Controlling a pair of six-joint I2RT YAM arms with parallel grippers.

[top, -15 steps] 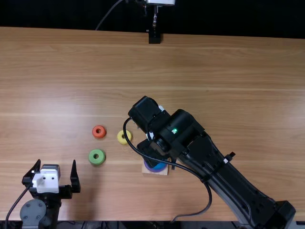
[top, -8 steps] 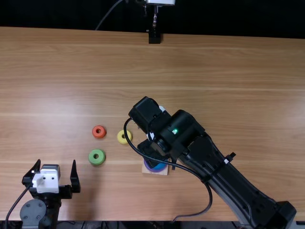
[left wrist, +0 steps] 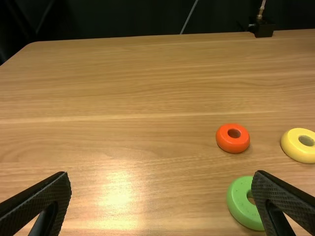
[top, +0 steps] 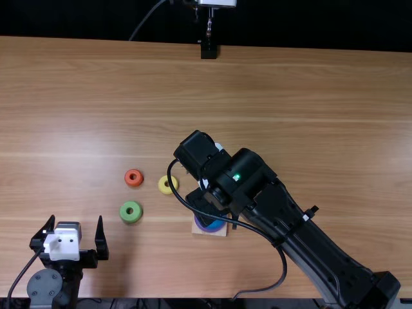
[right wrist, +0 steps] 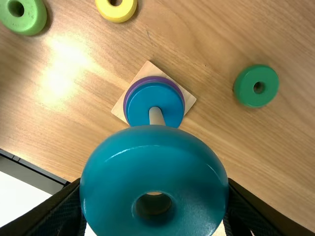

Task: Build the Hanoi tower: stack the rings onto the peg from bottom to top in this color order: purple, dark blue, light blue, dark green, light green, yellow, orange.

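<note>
Where the right gripper [top: 206, 202] stands: above the wooden base [right wrist: 119, 109], reaching in from the right side of the table [top: 290, 96].
Right gripper state: holding the teal-blue ring [right wrist: 152, 169] between its two fingers, with the ring's hole turned toward the wrist camera.
Peg [right wrist: 156, 116]: standing up from the base, its lower part exposed; the upper end is hidden by the held ring, so whether the peg enters that ring's hole cannot be told.
Stack on base: purple ring [right wrist: 156, 79] at the bottom, blue ring [right wrist: 142, 101] directly on top of it, both around the peg.
Dark green ring [right wrist: 244, 88]: flat on the table, well apart from the base, on roughly the opposite side of it from the light green ring [top: 123, 212].
Light green ring position: flat on the table, left of the base in the top view, nearer the near edge than the orange ring [top: 128, 176].
Orange ring position: flat on the table, near the yellow ring [top: 163, 188] and to its left in the top view.
Yellow ring position: flat on the table, between the orange ring and the right arm.
Left gripper [top: 75, 221]: near the table's near left corner, fingers spread wide.
</note>
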